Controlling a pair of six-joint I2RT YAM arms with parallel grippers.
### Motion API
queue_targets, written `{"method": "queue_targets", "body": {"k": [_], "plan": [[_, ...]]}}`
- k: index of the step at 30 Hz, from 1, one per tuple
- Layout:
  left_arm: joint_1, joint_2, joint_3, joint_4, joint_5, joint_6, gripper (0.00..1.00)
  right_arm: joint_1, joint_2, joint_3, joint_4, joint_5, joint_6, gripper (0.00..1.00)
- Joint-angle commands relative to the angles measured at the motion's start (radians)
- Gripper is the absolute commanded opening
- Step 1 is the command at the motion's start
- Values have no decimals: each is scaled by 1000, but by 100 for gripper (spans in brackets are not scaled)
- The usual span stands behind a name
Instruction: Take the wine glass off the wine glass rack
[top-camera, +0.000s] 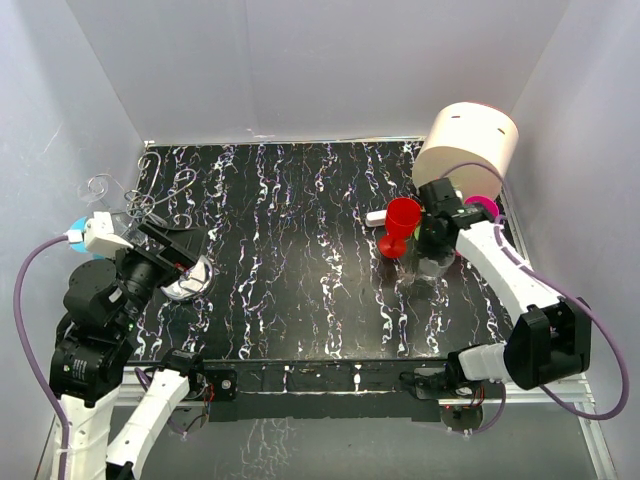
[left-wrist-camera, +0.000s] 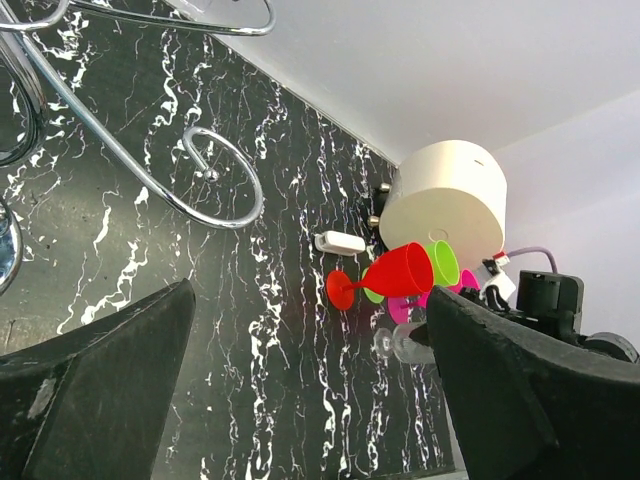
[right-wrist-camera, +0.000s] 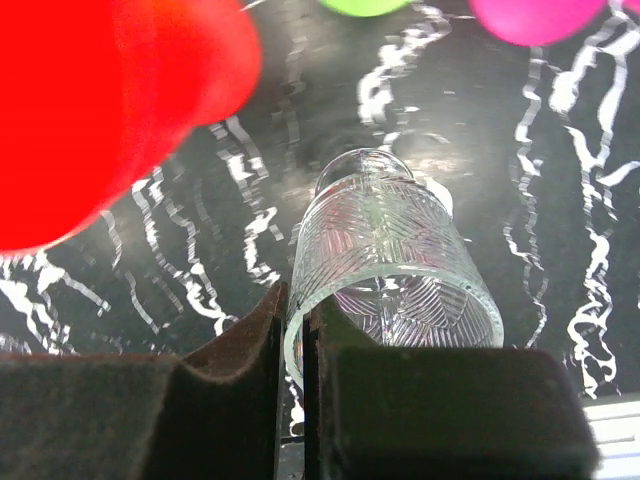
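Observation:
The clear cut-pattern wine glass (right-wrist-camera: 390, 260) is at the right side of the table, far from the rack, and also shows in the top view (top-camera: 434, 266). My right gripper (right-wrist-camera: 297, 340) is shut on its rim, one finger inside and one outside. I cannot tell if its foot touches the table. The silver wire wine glass rack (top-camera: 140, 195) stands at the far left with its shiny base disc (top-camera: 190, 280). Its curled arms (left-wrist-camera: 215, 180) hold no glass that I can see. My left gripper (top-camera: 175, 250) is open and empty beside the rack.
A red plastic glass (top-camera: 402, 225) stands just left of my right gripper. Green (left-wrist-camera: 443, 262) and pink (top-camera: 483, 205) glasses and a large cream cylinder (top-camera: 465, 145) are behind it. A small white object (top-camera: 378, 216) lies nearby. White walls enclose the table.

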Motion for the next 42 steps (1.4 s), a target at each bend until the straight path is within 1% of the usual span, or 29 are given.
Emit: {"method": "queue_targets", "body": {"k": [1, 5, 9, 11, 14, 20, 22, 31, 36, 39, 40, 42], "plan": [[-3, -12, 36, -8, -18, 20, 99, -138, -10, 4, -15, 57, 73, 0], [-4, -6, 53, -19, -16, 27, 99, -254, 4, 3, 5, 125, 166, 0], [-4, 3, 88, -45, -21, 42, 99, -294, 27, -17, 25, 210, 234, 0], [-4, 6, 107, -57, -28, 53, 99, -305, 41, -30, 44, 197, 249, 0], [-3, 14, 124, -67, -34, 67, 99, -354, 49, -44, 53, 193, 271, 0], [-3, 27, 124, -56, -27, 79, 99, -373, 43, -66, 75, 181, 275, 1], [-3, 29, 120, -52, -24, 81, 99, -379, 35, -75, 84, 170, 274, 9], [-4, 44, 149, -66, -44, 110, 99, -384, -6, -50, 69, 177, 267, 30], [-3, 59, 175, -75, -51, 125, 99, -385, -37, -15, 44, 190, 253, 40], [-4, 66, 184, -78, -53, 129, 99, -380, -58, 26, 15, 215, 246, 42], [-3, 68, 187, -80, -54, 132, 99, -375, -64, 41, 6, 224, 245, 46], [-3, 74, 196, -85, -60, 140, 99, -365, -79, 70, -3, 232, 236, 48]]}}
